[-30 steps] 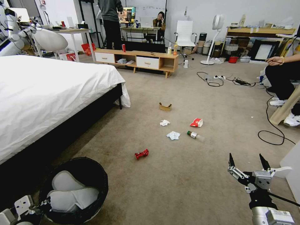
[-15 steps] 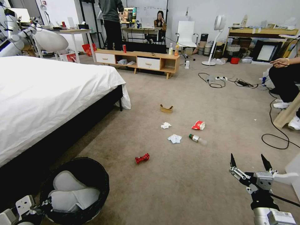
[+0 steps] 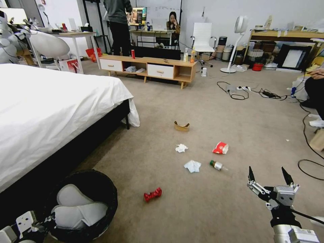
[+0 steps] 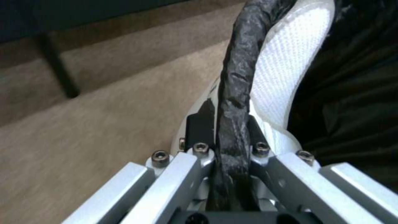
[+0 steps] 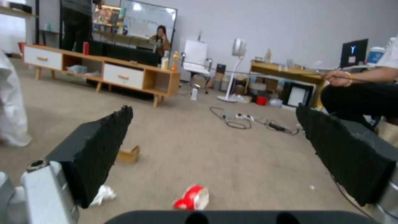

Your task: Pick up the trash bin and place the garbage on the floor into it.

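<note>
Left claw: the left claw is low at the robot's left side, clamped on the rolled black rim of the trash bin; the left wrist view shows one finger outside the rim and one inside.
Trash bin: the round white-grey waste basket lined with a black plastic bag is held by its near rim, close beside the bed, with pale white padded pieces lying inside it.
Right claw: the right claw hangs above the carpet at the robot's right, its two black fingers spread wide apart and holding nothing.
Floor: the plain beige-grey short-pile carpet stretches ahead, with black cables across it farther off.
Crushed can: the crushed red can lies nearest, between the bin and the right claw.
Cloth: the pale crumpled cloth lies beyond the can, just beside the bottle.
Bottle: the small clear plastic bottle lies on its side ahead of the right claw.
Tissue: the white crumpled tissue lies past the cloth.
Cup: the red-white crushed cup lies on its side, near the bottle; the right wrist view sees it between the open fingers.
Tray: the tan cardboard tray sits farthest of the litter.
Bed: the white-sheeted bed on a dark frame fills the left.
</note>
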Robot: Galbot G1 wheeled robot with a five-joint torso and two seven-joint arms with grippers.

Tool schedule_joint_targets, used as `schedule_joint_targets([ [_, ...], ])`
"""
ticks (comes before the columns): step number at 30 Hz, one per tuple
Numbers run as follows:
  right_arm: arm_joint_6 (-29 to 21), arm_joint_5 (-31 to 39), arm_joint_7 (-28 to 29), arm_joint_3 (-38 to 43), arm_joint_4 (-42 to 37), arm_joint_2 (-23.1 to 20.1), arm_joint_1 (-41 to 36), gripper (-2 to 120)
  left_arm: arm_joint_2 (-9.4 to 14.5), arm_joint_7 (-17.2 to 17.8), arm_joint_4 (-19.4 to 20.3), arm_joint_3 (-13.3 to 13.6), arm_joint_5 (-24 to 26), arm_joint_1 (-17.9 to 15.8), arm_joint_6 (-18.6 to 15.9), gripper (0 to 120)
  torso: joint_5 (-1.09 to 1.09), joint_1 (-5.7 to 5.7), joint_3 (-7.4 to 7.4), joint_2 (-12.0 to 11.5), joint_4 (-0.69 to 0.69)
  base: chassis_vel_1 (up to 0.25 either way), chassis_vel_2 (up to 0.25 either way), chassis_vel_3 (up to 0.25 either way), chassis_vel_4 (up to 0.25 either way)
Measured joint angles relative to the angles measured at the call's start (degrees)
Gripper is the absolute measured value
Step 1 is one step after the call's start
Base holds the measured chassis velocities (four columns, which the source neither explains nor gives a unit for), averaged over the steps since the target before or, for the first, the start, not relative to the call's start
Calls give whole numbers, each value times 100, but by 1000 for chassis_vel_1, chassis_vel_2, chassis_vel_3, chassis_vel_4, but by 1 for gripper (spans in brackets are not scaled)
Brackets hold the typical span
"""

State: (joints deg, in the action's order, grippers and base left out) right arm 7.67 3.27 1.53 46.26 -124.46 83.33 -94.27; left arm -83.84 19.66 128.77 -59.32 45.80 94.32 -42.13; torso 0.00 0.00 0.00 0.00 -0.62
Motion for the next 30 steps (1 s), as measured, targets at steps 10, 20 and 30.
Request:
schedule_joint_targets([
  [10, 76, 2, -54, -20, 25, 5, 7, 100, -3, -17, 0, -1, -12, 6, 0, 3, 0, 0, 0, -1, -1, -183, 172, 176, -176],
  [20, 79, -1, -83, -17, 42, 7, 19, 100, -5, -26, -25, -3, -23, -5, 0, 3, 0, 0, -1, 0, -1, 0, 0, 0, 0],
  [30, -8, -70, -29, -40, 111, -116, 75, 100, -14, -54, -54, 50, -85, -5, -1, 3, 0, 0, 0, 0, -2, 0, 0, 0, 0],
])
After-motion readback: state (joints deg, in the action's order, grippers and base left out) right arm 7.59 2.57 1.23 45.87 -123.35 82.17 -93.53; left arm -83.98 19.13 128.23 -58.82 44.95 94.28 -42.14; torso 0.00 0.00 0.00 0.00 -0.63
